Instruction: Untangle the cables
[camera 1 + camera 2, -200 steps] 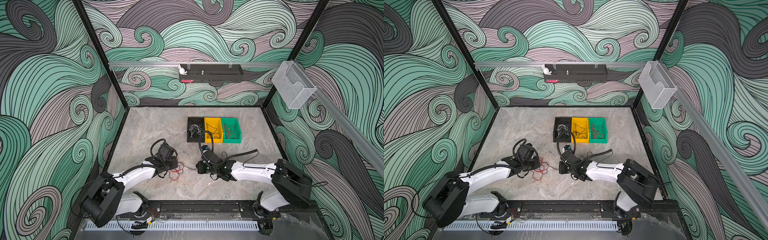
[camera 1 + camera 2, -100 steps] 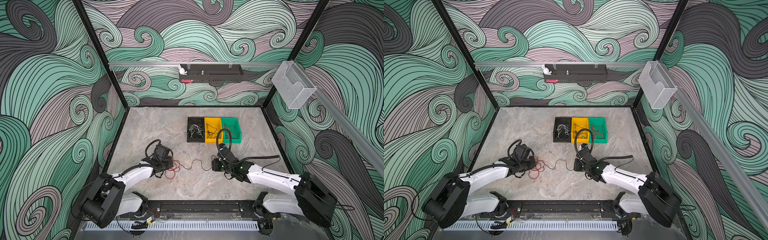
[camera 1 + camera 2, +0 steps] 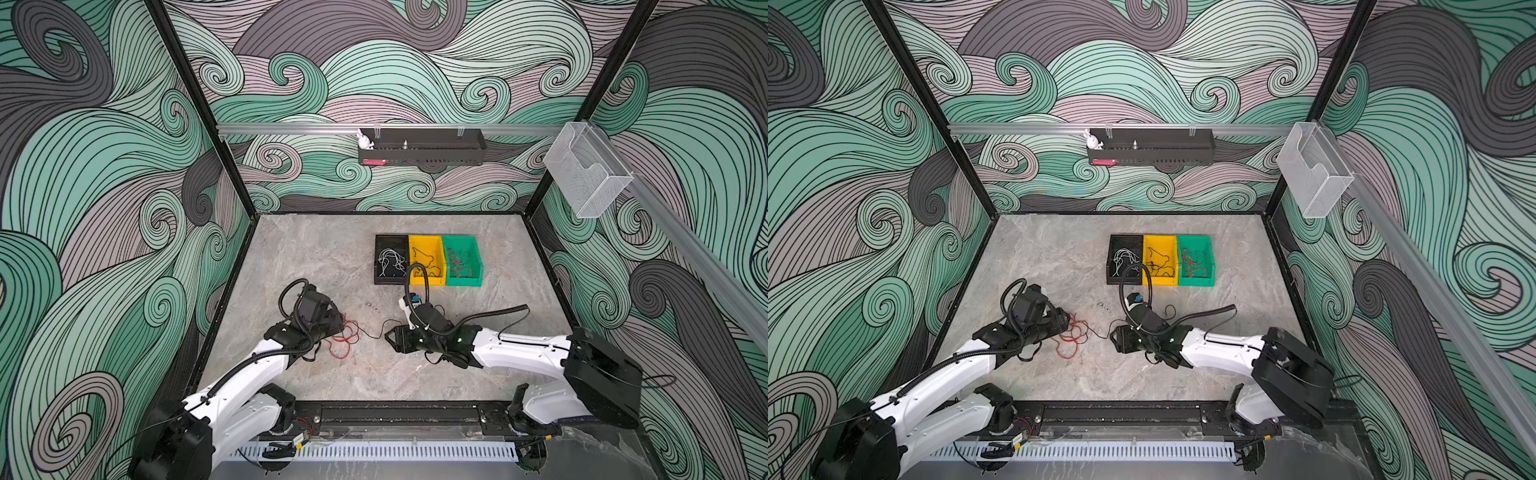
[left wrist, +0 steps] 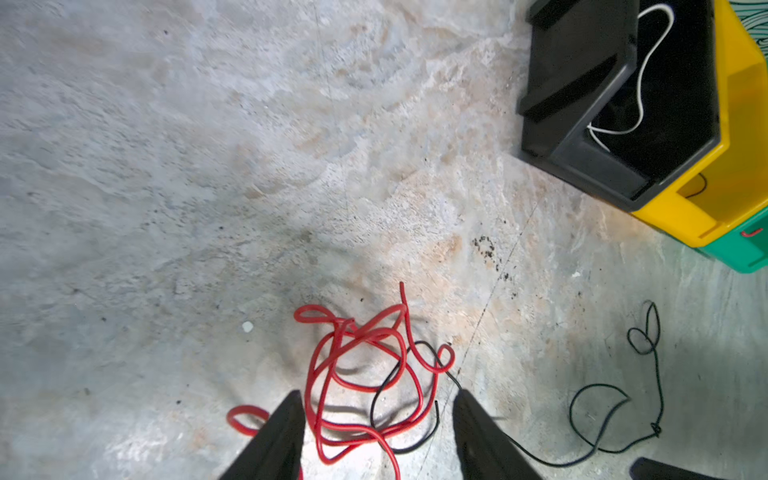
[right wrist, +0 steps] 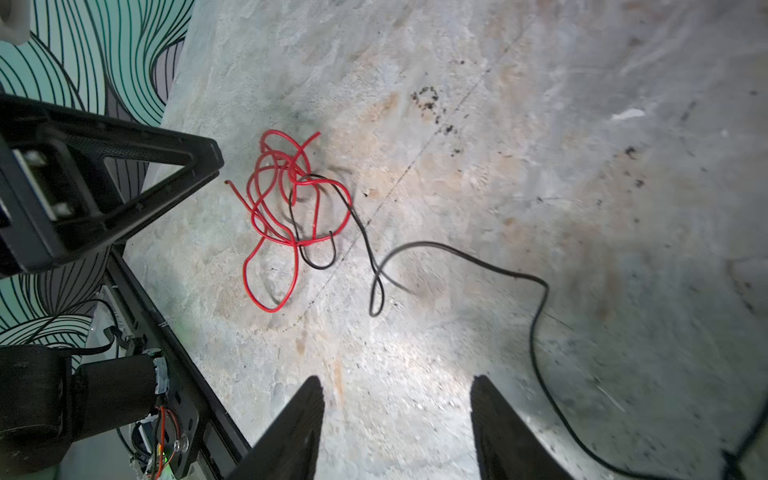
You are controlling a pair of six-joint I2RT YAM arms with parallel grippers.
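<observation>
Both jaws have opened since half a second ago, and the black cable, already slack then, still lies slack on the table. The left gripper stands open and holds nothing; the red cables lie tangled between and just ahead of its fingertips. The right gripper is also open and empty, and the black cable passes beside one of its fingers.

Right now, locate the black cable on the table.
In both top views the black cable lies on the table between the left end effector and the right end effector, one end looped into the red cables.
</observation>
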